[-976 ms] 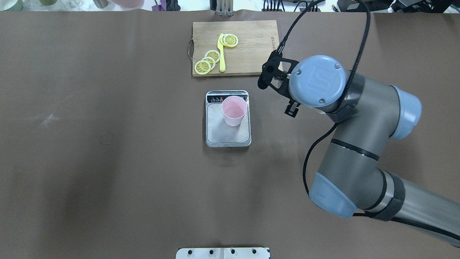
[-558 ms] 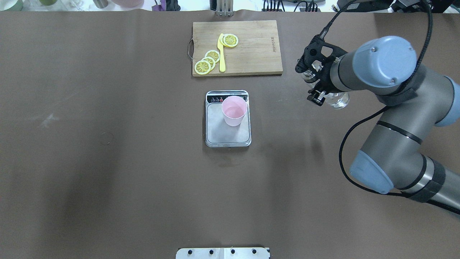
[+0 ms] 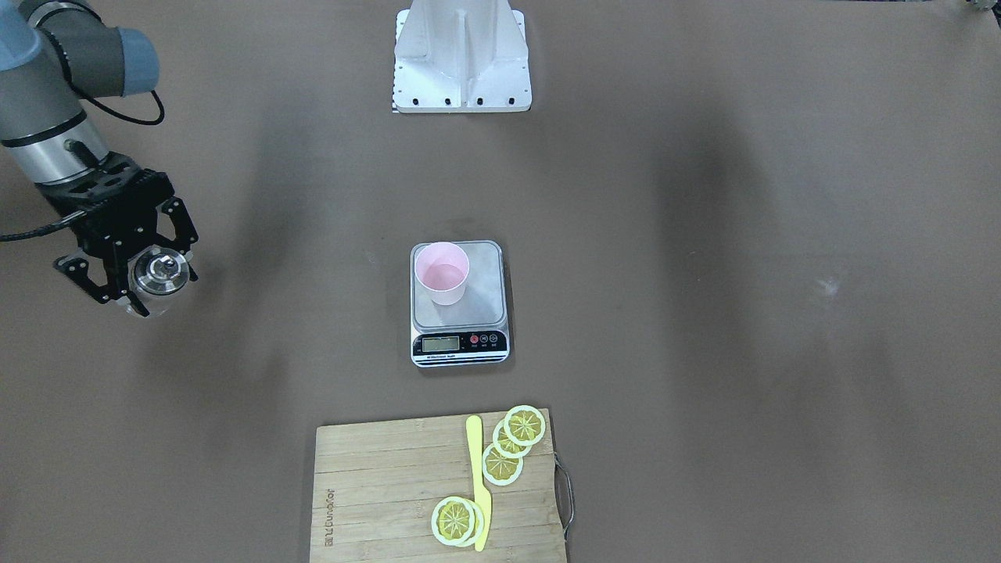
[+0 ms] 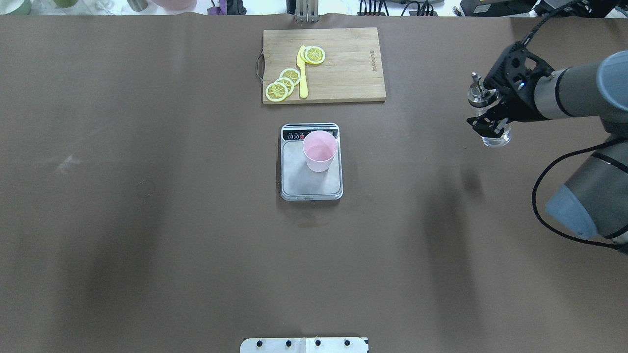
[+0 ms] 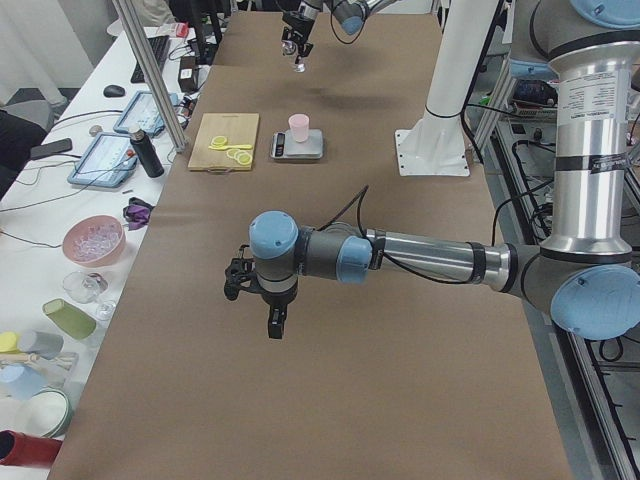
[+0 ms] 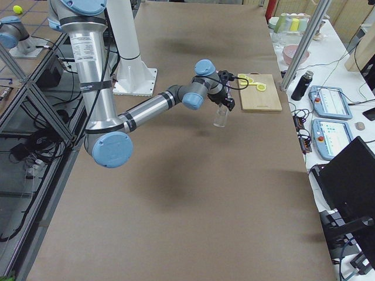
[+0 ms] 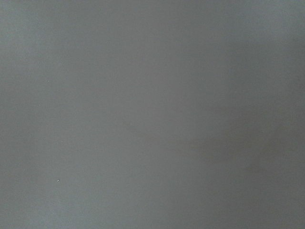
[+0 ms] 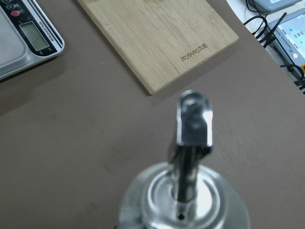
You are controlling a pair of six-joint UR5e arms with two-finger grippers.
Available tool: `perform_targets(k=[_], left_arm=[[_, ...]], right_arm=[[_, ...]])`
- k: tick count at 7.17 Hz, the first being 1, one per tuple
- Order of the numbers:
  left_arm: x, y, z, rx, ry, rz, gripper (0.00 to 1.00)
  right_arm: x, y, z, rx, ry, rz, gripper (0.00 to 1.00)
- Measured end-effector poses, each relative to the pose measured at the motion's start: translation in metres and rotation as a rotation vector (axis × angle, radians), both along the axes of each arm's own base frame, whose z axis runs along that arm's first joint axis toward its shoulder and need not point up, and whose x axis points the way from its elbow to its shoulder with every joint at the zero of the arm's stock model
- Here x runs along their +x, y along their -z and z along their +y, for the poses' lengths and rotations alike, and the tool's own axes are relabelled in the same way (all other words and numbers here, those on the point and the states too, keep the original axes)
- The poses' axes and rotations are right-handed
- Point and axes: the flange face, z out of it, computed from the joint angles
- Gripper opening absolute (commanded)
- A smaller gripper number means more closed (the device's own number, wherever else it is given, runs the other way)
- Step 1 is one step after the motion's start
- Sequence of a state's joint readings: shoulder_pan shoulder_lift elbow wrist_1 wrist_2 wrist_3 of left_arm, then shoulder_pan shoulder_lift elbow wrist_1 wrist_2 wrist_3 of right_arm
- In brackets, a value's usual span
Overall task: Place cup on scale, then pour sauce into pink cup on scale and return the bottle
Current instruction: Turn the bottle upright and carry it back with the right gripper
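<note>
The pink cup (image 4: 320,151) stands on the scale (image 4: 299,182) in the table's middle, with clear liquid in it; both also show in the front view, cup (image 3: 442,274) on scale (image 3: 486,306). My right gripper (image 4: 493,120) is shut on the clear bottle (image 4: 496,136) and holds it upright at the table's far right, well clear of the scale. The bottle's silver cap and spout (image 8: 183,200) fill the right wrist view. Its base is off the table. My left gripper (image 5: 272,325) shows only in the exterior left view; I cannot tell its state.
A bamboo cutting board (image 4: 343,63) with lemon slices (image 4: 282,84) and a yellow knife (image 4: 302,73) lies behind the scale. The robot base plate (image 4: 304,345) sits at the near edge. The left wrist view shows only brown table surface.
My right arm swung from beside the scale out to the far right, carrying the bottle and bringing it upright. The cup and scale have not moved.
</note>
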State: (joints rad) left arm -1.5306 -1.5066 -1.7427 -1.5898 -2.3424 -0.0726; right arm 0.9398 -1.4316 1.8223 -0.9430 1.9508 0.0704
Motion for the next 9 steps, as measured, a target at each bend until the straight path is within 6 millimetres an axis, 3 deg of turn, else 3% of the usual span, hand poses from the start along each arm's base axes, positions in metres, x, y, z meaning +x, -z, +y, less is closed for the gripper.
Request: perform_targets(k=[3,4,6,9], left_arm=[[0.000,-0.002,0.000,-0.004,0.000,-0.009,0.98],[0.000,-0.003,0.000,-0.005,0.001,-0.010,0.98],[0.000,-0.003,0.001,-0.005,0.001,-0.011,0.98],[-0.001,-0.003,0.002,-0.006,0.003,-0.011,0.98]], right_arm=[[0.062,-0.090,-0.006,-0.019,-0.005,-0.171,0.45],[0.078,-0.111,-0.003,-0.024,-0.005,-0.222,0.45],[0.101,-0.131,0.011,-0.036,-0.021,-0.304,0.45],[0.111,-0.159,0.027,-0.052,-0.043,-0.415,0.45]])
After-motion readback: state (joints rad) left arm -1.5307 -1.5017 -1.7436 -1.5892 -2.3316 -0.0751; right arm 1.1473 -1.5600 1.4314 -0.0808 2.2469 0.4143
